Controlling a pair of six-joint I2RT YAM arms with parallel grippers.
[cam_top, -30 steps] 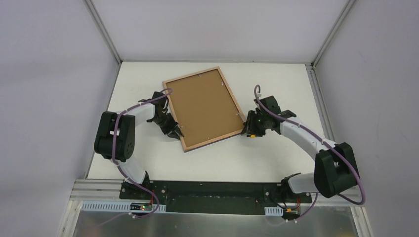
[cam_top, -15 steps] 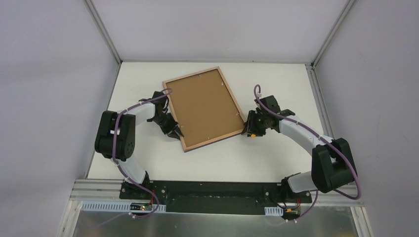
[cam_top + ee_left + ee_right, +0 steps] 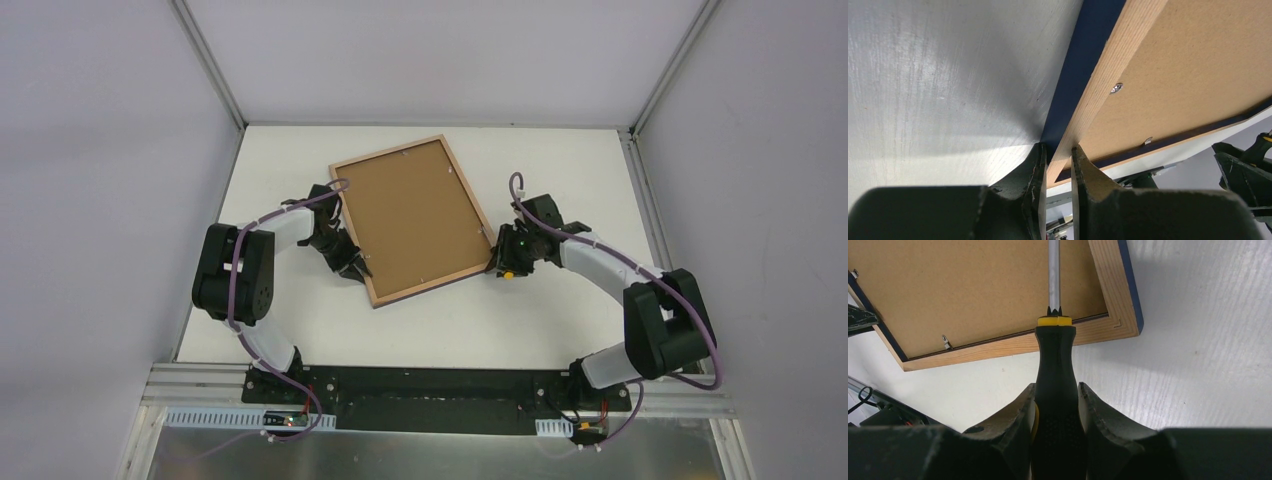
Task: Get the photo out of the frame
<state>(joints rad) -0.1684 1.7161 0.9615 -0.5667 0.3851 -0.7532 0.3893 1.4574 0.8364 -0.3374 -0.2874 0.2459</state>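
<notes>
White worktop (image 3: 570,170) lay inside a pale grey-walled enclosure. Toward its far middle we saw the frame (image 3: 432,279) resting back up and turned askew. Its light wood rails surrounded a brown backing board (image 3: 412,212), and a thin navy-blue edge showed along its outer sides. Small metal tabs (image 3: 946,343) sat where the board met the rails.

The left jaws were clamped on the frame's long left rail, close to its near corner. In the left wrist view one finger (image 3: 1034,172) met the navy side and the other lay against the wooden back. We could not tell whether that rail was raised off the worktop.

The right jaws were clamped on the black handle of a screwdriver (image 3: 1054,370) with a yellow collar. Its steel shaft crossed the short near rail beside the near right corner and ran on over the board, the tip out of the right wrist view.

Farther out, the left arm (image 3: 285,225) curved in from the left and the right arm (image 3: 600,262) from the right. Each carried a purple cable.
</notes>
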